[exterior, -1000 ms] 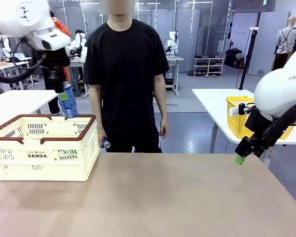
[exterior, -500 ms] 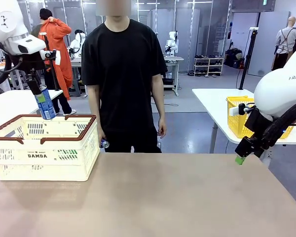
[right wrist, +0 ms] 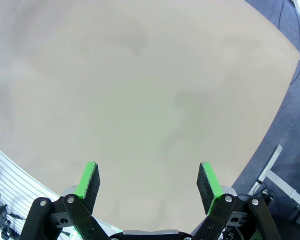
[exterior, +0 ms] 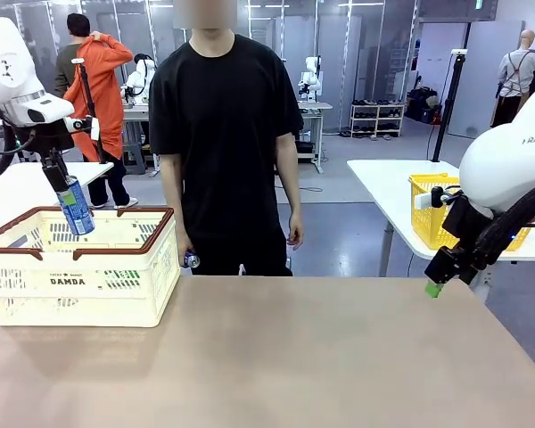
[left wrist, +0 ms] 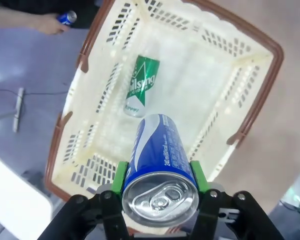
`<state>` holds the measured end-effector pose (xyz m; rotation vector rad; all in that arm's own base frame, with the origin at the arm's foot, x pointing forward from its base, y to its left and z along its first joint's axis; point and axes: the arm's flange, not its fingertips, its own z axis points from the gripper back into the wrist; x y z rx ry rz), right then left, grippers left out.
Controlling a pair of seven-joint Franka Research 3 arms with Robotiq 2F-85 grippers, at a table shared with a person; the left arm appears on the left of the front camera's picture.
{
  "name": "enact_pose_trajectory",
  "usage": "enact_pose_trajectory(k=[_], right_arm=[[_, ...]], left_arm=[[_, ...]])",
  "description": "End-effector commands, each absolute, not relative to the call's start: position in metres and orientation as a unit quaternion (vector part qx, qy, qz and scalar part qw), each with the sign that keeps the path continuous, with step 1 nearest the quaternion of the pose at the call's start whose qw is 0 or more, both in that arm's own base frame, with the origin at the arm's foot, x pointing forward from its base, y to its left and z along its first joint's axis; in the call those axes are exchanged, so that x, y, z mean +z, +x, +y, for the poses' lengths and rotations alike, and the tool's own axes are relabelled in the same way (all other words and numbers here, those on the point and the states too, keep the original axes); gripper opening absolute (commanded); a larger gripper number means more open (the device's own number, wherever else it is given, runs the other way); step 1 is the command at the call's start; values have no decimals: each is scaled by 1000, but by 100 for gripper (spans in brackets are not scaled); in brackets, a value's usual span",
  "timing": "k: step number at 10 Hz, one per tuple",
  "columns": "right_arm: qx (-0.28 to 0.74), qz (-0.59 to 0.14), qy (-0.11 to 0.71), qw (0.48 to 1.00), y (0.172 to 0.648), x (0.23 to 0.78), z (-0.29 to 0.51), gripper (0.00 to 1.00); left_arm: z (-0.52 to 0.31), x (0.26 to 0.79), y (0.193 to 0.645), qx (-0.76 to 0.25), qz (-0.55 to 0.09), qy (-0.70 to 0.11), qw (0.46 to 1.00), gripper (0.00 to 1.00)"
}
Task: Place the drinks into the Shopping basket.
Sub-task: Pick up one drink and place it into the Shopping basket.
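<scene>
left gripper [left wrist: 159, 175] pinching blue can [left wrist: 158, 142], now lower over shopping basket [exterior: 82, 282], right gripper [right wrist: 149, 181] spread, unmoved

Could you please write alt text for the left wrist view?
The left gripper grips a blue can above the cream Shopping basket, where a green can lies inside. A person's hand holds a second blue can beyond it.

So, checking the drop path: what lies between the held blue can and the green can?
Bare basket floor, in the left wrist view: the blue can hangs in the left fingers above the Shopping basket, clear of the green can.
</scene>
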<state>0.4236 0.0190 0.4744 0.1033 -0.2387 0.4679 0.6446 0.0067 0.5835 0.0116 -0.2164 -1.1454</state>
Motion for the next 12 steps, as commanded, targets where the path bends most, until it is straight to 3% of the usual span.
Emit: enact_pose_trajectory(k=[1,6,8,12], right_arm=[[237,-116,51,963,424,476,18,97],[237,-116,51,963,424,476,18,97],[237,-116,51,963,424,476,18,97],[237,-116,51,963,424,476,18,97]], left_arm=[[7,589,642,-539,-103,10,836,58],[7,583,645,-541,-100,6,835,58],[28,558,680,-593,-71,-46,801,58],[30,498,696,-640,-14,-95,763,58]])
